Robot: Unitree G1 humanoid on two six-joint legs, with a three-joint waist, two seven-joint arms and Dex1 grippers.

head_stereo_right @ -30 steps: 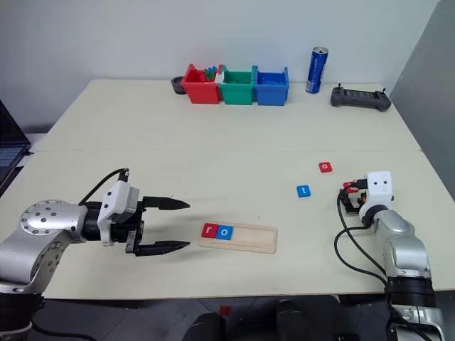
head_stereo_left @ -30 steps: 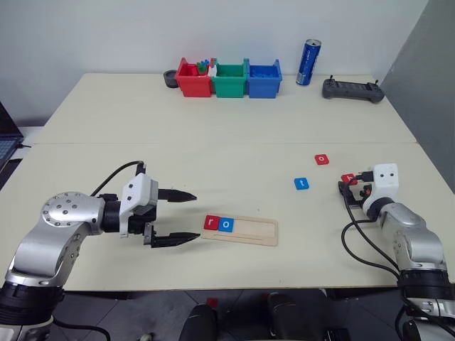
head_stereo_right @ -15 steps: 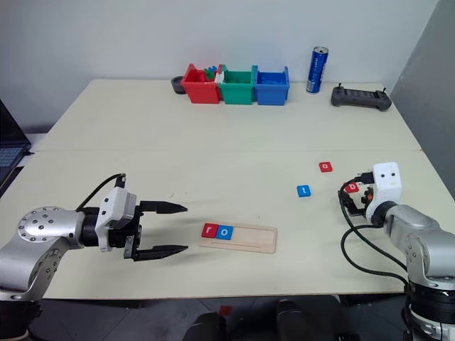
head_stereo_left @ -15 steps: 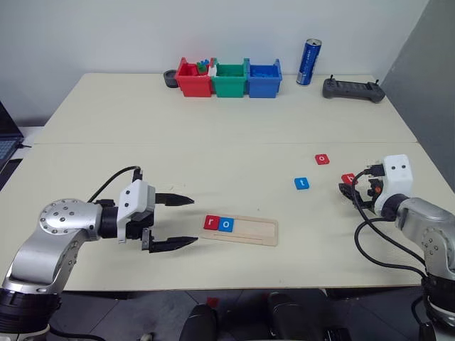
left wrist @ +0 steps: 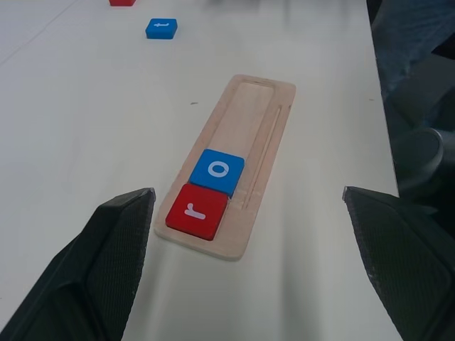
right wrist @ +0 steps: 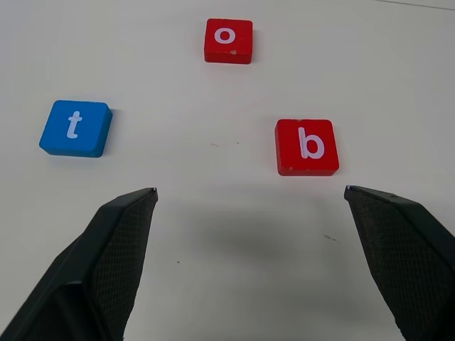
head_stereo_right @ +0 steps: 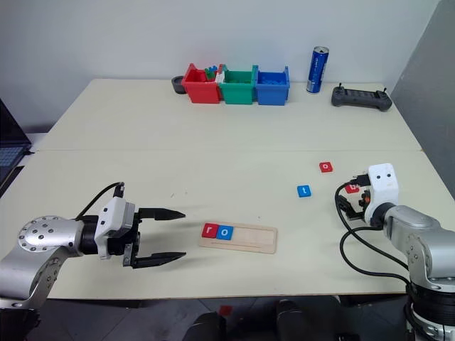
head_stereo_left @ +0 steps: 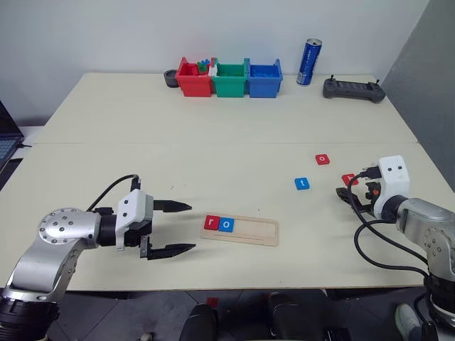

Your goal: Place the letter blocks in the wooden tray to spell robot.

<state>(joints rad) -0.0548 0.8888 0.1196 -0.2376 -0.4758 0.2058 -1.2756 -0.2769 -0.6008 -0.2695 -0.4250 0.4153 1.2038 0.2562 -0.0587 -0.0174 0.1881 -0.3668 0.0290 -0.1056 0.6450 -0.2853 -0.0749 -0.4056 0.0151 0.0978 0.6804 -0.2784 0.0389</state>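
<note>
The wooden tray (head_stereo_left: pixel 239 231) lies near the front edge of the desk (head_stereo_left: pixel 213 135), about midway along it, with a red r block (head_stereo_left: pixel 211 222) and a blue o block (head_stereo_left: pixel 226 225) side by side in its left end and the rest of its groove bare. The left pincer (head_stereo_left: pixel 177 227) hovers just beside that left end, apart from the tray, its two black fingers spread wide and released, pointing along the tray toward the right with nothing between them. Toward the desk's right edge lie the three loose tiles: a blue t block (right wrist: pixel 75 128), a red o block (right wrist: pixel 228 40) farther back, and a red b block (right wrist: pixel 306 146) closest to the right edge. The right pincer (right wrist: pixel 250 193) is also released, fingers wide apart, hanging just short of the b block without touching it; the b lies nearer one finger, the t off to the other side.
</note>
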